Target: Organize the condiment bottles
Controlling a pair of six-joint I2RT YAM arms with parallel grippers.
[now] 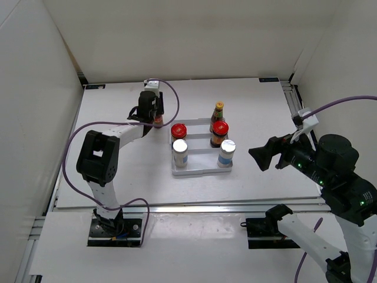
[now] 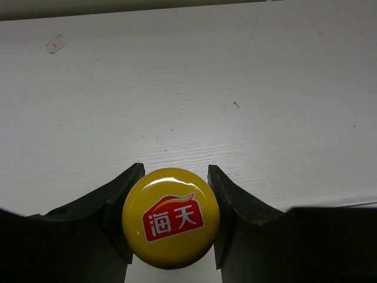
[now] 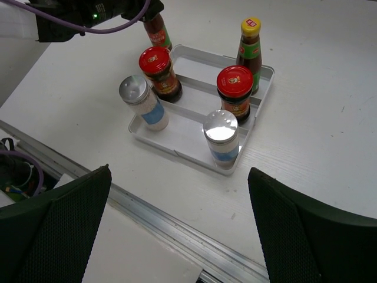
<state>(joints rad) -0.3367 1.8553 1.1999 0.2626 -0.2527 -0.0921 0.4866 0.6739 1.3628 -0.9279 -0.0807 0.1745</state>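
Observation:
My left gripper (image 1: 154, 115) (image 2: 175, 171) is shut on a slim dark sauce bottle; its yellow cap (image 2: 171, 218) fills the gap between the fingers. That bottle (image 3: 156, 32) stands on the table just left of the white ridged tray (image 1: 200, 172). In the tray stand another yellow-capped sauce bottle (image 1: 218, 110) at the back right, two red-lidded jars (image 1: 178, 131) (image 1: 220, 131) in the middle row, and two silver-topped shakers (image 1: 180, 152) (image 1: 227, 152) in front. My right gripper (image 1: 259, 158) (image 3: 178, 177) hangs open to the right of the tray, holding nothing.
White walls (image 1: 35, 88) enclose the table on the left, back and right. An aluminium rail (image 3: 177, 227) runs along the near table edge. A purple cable (image 1: 73, 147) loops beside the left arm.

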